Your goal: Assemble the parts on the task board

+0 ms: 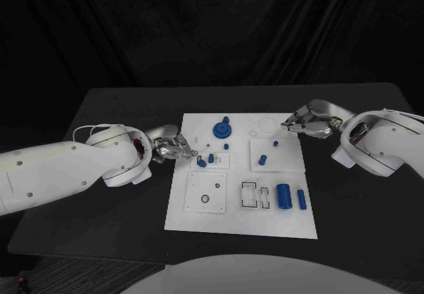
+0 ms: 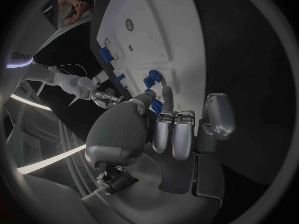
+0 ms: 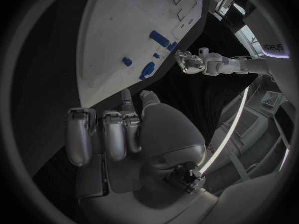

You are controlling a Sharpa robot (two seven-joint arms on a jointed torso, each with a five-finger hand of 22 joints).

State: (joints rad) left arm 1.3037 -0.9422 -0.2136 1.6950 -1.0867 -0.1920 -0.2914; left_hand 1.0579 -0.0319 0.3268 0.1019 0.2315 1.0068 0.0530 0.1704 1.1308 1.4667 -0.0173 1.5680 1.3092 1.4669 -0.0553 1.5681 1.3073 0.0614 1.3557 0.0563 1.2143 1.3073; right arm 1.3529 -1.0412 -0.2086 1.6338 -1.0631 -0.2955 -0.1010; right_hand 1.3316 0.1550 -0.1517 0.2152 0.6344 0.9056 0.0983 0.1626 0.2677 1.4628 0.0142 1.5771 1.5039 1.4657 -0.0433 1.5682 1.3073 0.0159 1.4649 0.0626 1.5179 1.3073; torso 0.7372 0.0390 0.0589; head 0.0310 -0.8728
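Note:
The white task board lies in the middle of the black table. Blue parts stand on it: a round disc, two short pegs, a peg and two cylinders near the front right. My left hand is at the board's left edge, just beside the two short pegs. Its thumb and one finger point at them, with no blue piece between. My right hand hovers at the board's far right edge, fingers curled, nothing seen in them.
The board carries several raised white plates with holes and slots. Black table surrounds the board on every side, with a dark curtain behind. Each wrist view shows the other hand across the board: the right hand and the left hand.

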